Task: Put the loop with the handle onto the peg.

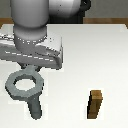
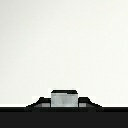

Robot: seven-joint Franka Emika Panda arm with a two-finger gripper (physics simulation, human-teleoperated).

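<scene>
Well, the white table (image 1: 95,55) filled nearly the whole exterior view, and the Franka arm (image 1: 31,20) was the big thing on it, a grey-and-white column coming down at the exterior view's left with its broad wrist block (image 1: 35,50) hanging over the work. Just below that block sat the loop with the handle (image 1: 22,85), a grey ring with a faceted outline and a round hole showing the white beneath it, its top edge tucked under the hand. A stubby grey shaft (image 1: 35,107) ran down from the ring toward the lower edge, though whether that was the handle or the peg could not be told from this angle. The gripper (image 1: 29,67) met the ring's upper rim, and the wrist view showed a grey piece between its fingers, so it was grasping the ring. Well apart, toward the exterior view's right, the brown wooden block (image 1: 95,104) stood upright alone. The wrist view offered only pale surface and a small grey block (image 2: 64,98) at the dark bottom band.
</scene>
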